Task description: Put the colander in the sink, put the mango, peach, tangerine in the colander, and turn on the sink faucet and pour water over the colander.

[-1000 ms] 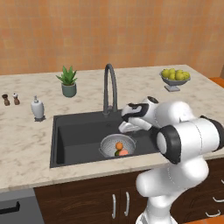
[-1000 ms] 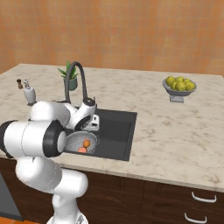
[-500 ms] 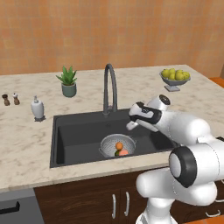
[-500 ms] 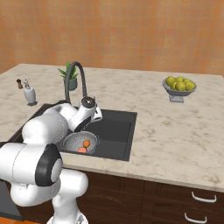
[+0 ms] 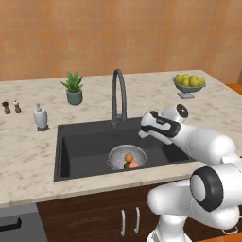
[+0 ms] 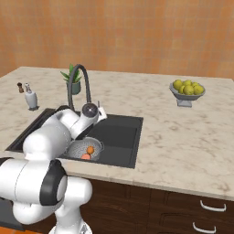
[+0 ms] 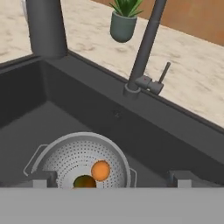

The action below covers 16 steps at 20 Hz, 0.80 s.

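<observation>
Fruit's in. Colander (image 5: 126, 157) sits on floor of the sink (image 5: 80, 146), toward the front, roughly under the spout. From the left base cam I see the tangerine (image 5: 128, 157) on top, the peach (image 5: 133, 165) just beside it toward the front rim, and a sliver of dark green at the peach's left edge. Hand cam confirms the mango (image 7: 84, 181) low in the bowl, touching the tangerine. So steps 1 and 2 look done.

What changed over the last sec: arm swung. A sec ago the hand was low over the colander w/ the elbow bulking in front of the basin; now the gripper (image 5: 143, 133) has lifted and pulled right, above the sink's right half, and the forearm has cleared off the bowl. Fruit and colander haven't shifted between frames.

Gripper: fingers apart, wide, nothing between them. Tips just poke up at the bottom of hand cam, either side of the colander.

Meaning, imo: it let go of the last fruit and is now re-aiming at the faucet (image 5: 119, 95). Hand cam looks straight at the faucet base, and the small lever (image 7: 163, 74) sticks up on its side. Water not running, no stream visible.

Next: reach the lever w/ open fingers, nudge it. Lever is thin, easy to miss or slip off.

Clutter on counter, well apart from the work: plant pot (image 5: 73, 90), soap bottle (image 5: 41, 116), fruit bowl (image 5: 188, 84).
</observation>
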### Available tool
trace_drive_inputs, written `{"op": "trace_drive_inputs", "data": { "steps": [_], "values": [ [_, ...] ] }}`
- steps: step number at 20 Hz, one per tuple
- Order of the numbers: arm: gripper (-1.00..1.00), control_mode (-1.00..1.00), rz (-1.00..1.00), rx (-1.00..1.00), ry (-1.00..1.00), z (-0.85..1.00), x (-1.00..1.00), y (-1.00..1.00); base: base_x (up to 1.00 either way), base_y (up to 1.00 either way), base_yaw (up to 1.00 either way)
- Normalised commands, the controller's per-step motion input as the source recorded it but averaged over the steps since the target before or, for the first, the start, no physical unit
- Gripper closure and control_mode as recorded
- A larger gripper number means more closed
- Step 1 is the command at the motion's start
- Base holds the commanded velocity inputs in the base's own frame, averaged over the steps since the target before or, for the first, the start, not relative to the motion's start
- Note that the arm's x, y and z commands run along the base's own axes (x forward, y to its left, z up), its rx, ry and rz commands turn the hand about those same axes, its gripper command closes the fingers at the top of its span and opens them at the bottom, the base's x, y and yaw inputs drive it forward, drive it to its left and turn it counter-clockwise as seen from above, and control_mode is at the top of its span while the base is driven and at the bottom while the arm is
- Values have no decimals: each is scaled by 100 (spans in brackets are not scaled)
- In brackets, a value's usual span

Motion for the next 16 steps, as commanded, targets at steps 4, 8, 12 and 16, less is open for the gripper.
{"op": "trace_drive_inputs", "data": {
  "steps": [4,8,12,16],
  "values": [
    [-100,-100,0,-4,-14,16,9,-1,0,0,0],
    [-100,-100,0,-6,-21,13,4,0,0,0,0],
    [-100,-100,0,-6,-21,17,0,1,0,0,0],
    [-100,-100,0,-2,-18,18,3,-8,0,0,0]
  ]
}}
